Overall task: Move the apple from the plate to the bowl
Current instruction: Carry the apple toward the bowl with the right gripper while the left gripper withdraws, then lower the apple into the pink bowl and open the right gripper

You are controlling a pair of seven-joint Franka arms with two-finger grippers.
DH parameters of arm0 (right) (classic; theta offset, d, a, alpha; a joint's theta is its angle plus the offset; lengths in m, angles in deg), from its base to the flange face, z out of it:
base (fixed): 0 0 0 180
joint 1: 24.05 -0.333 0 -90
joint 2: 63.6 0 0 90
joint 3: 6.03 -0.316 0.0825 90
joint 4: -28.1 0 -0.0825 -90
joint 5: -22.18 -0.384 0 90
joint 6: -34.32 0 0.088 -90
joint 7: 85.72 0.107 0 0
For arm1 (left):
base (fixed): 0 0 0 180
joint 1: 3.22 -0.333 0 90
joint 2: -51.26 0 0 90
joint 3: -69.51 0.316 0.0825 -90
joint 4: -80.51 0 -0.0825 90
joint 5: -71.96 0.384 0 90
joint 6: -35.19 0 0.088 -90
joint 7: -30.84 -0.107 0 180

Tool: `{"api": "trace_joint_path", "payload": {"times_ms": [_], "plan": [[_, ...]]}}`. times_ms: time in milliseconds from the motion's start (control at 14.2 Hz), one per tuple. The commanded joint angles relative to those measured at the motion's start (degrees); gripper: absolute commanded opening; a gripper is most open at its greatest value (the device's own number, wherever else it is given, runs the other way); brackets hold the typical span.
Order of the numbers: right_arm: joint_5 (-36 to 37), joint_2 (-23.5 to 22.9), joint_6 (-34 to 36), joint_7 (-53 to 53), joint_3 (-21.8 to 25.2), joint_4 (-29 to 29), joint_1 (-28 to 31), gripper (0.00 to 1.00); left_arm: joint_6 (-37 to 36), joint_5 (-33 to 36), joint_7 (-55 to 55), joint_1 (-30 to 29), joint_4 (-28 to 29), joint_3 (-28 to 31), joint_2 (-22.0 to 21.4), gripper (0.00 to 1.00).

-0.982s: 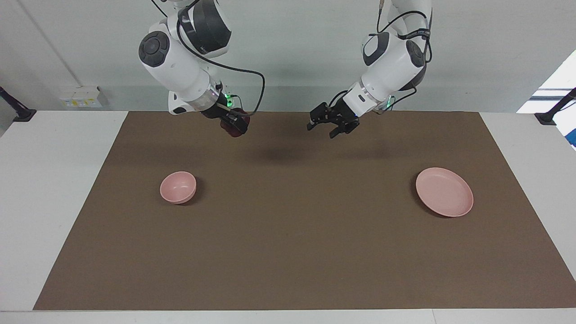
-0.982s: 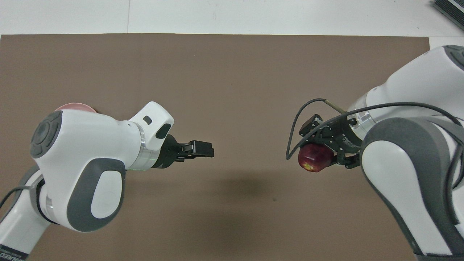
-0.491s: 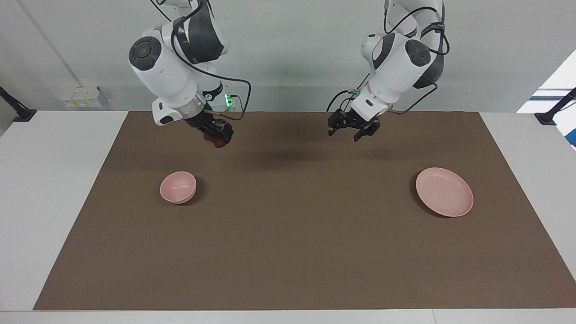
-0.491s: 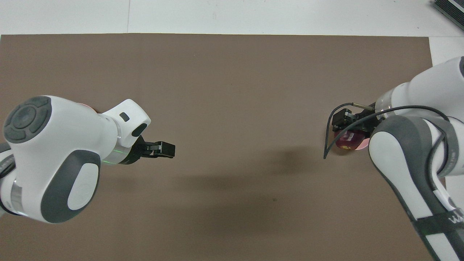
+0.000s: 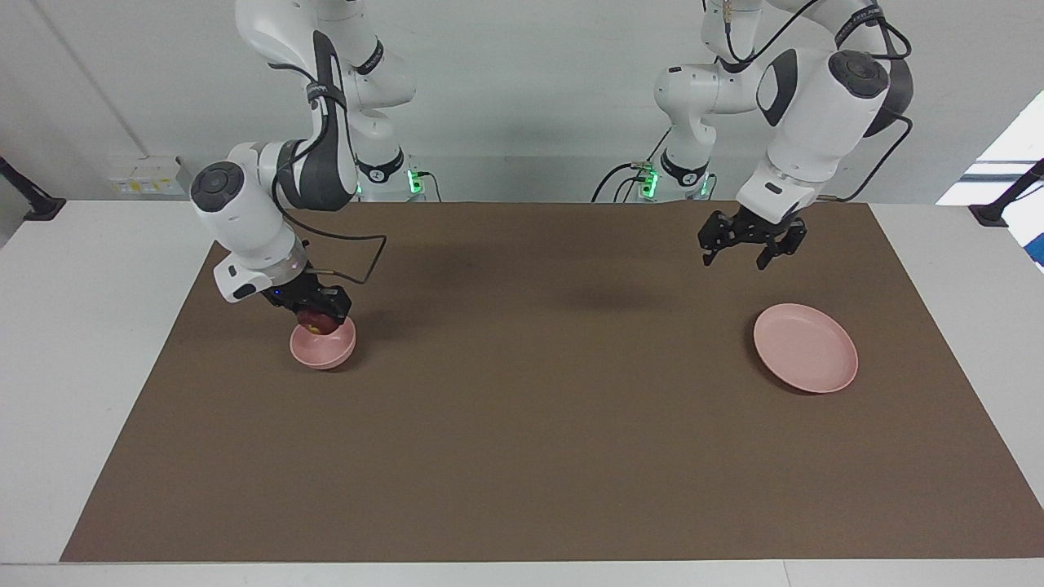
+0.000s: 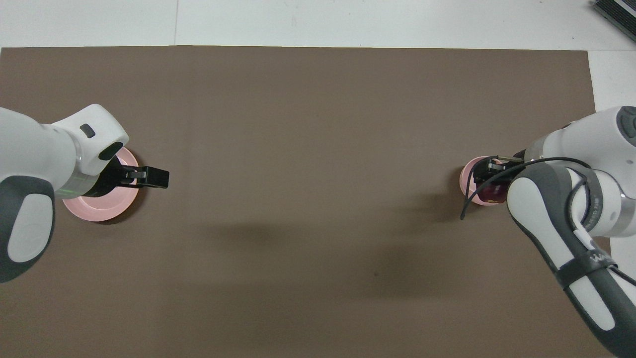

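The small dark red apple (image 5: pixel 315 322) is held in my right gripper (image 5: pixel 316 316), which is shut on it in the air a little above the small deep pink bowl (image 5: pixel 326 355). From overhead the apple (image 6: pixel 492 192) shows inside the bowl's rim (image 6: pixel 466 179), partly under the right gripper (image 6: pixel 489 181). Whether the apple touches the bowl I cannot tell. The wide pale pink plate (image 5: pixel 807 360) lies bare toward the left arm's end. My left gripper (image 5: pixel 734 261) hangs open and holds nothing, in the air above the mat beside the plate (image 6: pixel 107 213); from overhead the left gripper (image 6: pixel 158 178) juts past the plate's edge.
A brown mat (image 5: pixel 538 424) covers most of the white table (image 5: pixel 90 342). Bowl and plate lie at the mat's two ends, a wide stretch of bare mat between them. Both arm bases stand at the table's edge by the wall.
The right arm has swung toward its own end of the table and come down with the apple to just above the bowl. The left arm has drawn back toward the plate, its gripper still open.
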Motion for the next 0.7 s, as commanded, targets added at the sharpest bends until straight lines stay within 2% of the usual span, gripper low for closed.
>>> {"api": "trace_joint_path", "payload": {"times_ms": [0,281,491,632], "plan": [[1.0,-1.6,-2.6,-1.2,-0.5,0.3,0.7,0.00,-5.0,1.6,-1.4,-2.0,-6.4,-0.7,1.8,1.00],[1.0,-3.0,-3.3,-1.2,-0.4,-0.4,1.3,0.00,-15.5,1.8,-5.8,-5.0,-16.2,-0.6,3.1,1.00],[1.0,-3.8,-4.1,-0.9,-0.5,-0.7,1.4,0.00,-21.1,2.0,-8.4,-7.0,-20.6,-0.6,3.1,1.00],[1.0,-4.4,-4.5,-1.1,-0.4,-1.5,1.5,0.00,-22.9,1.9,-9.5,-7.2,-21.1,-0.6,2.8,1.00]]}}
